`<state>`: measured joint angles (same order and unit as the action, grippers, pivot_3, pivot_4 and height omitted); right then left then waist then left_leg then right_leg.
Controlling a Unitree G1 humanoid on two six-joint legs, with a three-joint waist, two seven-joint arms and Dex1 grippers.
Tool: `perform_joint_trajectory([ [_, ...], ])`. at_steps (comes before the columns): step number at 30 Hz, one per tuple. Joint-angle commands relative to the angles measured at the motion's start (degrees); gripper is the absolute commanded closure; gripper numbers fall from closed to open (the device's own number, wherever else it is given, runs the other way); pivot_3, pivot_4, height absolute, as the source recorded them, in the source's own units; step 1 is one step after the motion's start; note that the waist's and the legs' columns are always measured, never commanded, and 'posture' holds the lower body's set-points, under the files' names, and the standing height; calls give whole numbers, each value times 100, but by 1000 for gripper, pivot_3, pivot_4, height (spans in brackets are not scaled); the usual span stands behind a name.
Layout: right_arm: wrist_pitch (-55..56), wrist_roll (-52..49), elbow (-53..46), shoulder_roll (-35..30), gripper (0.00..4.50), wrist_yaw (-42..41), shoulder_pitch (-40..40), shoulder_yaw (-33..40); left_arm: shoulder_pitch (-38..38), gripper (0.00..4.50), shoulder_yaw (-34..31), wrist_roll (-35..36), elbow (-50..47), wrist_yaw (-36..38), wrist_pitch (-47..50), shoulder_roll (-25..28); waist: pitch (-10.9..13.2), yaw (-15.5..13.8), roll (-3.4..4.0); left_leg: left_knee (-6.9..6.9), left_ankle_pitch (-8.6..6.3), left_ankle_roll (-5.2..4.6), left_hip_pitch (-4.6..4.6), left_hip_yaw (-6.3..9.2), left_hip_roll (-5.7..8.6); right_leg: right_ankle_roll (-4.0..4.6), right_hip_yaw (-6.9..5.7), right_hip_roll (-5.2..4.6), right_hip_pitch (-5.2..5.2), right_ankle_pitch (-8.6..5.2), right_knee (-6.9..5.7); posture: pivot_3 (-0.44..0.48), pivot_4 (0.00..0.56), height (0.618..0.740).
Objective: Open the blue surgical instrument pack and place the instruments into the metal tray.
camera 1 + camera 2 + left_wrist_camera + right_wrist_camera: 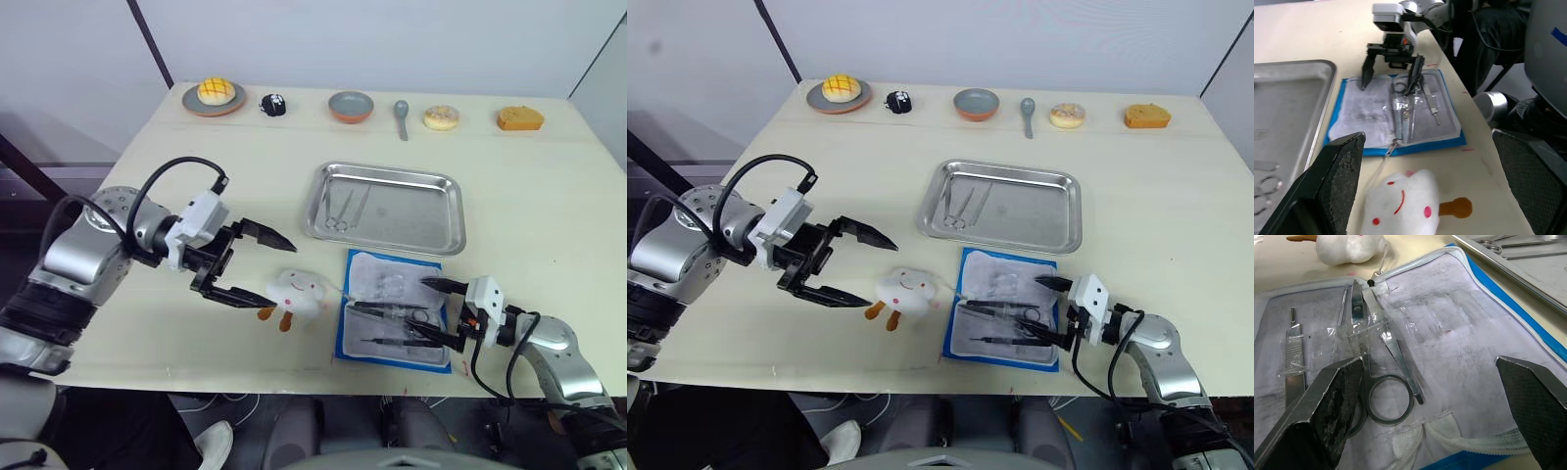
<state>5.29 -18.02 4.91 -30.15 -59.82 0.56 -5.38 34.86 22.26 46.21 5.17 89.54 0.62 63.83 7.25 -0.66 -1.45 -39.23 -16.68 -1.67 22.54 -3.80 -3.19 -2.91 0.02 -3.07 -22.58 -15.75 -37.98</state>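
Note:
The blue surgical instrument pack [392, 309] lies unzipped and flat near the table's front edge, pale lining up. Several silver instruments [1382, 382], scissors and a scalpel handle among them, sit in it under clear straps. My right gripper [423, 310] is open over the pack's right end, one finger above the scissor rings, holding nothing. Just behind the pack is the metal tray [431, 220], with a couple of instruments [343, 208] in its left part. My left gripper [280, 273] hovers open left of the pack, its fingertips just left of and above a white plush toy [297, 289].
Along the table's far edge stand a plate with a bun [214, 96], a small black toy [273, 105], a bowl [351, 106], a grey spoon [401, 116], a donut [442, 117] and a cake [519, 118]. The pack lies close to the table's front edge.

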Motion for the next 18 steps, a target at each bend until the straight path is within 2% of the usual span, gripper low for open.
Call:
perform_joint_trajectory([
  [1,-190,213,280,-74,0,-9,-234,-126,97,115,-188,-271,-183,296,-63,-329,0,-8,0,0,0,0,0,-7,0,0,0,0,0,0,0,0,150,732],
  [4,-196,220,268,-69,0,6,-239,-128,-27,115,-230,-696,-314,198,-18,-819,0,-7,0,-1,1,1,0,-12,0,0,1,0,0,0,0,0,150,732],
  [11,-209,222,245,-53,0,40,-231,-135,-295,115,-325,-1644,-310,-731,118,-1964,-1,-10,-1,-1,1,1,0,-12,0,0,3,2,0,0,0,0,150,732],
  [14,-216,219,247,-62,0,35,-223,-128,-298,965,-235,-2051,-278,-991,109,-2396,-1,-7,-1,-1,1,1,0,-12,0,-1,4,1,1,1,0,0,150,732],
  [16,-224,230,244,-73,0,24,-220,-141,-306,2047,-196,-2310,-223,-1106,77,-2604,-1,-5,-1,-2,1,1,0,-12,1,-1,5,2,1,1,0,0,150,732],
  [17,-230,229,241,-76,0,23,-217,-142,-309,2446,-164,-2435,-198,-1166,98,-2705,-1,-4,-1,-2,1,1,0,-12,0,-1,4,2,0,1,0,0,150,732],
  [18,-234,227,238,-77,0,23,-215,-142,-314,2446,-153,-2533,-181,-1196,116,-2782,-2,-4,0,-1,1,1,0,-12,0,-1,5,3,0,1,0,0,150,732],
])
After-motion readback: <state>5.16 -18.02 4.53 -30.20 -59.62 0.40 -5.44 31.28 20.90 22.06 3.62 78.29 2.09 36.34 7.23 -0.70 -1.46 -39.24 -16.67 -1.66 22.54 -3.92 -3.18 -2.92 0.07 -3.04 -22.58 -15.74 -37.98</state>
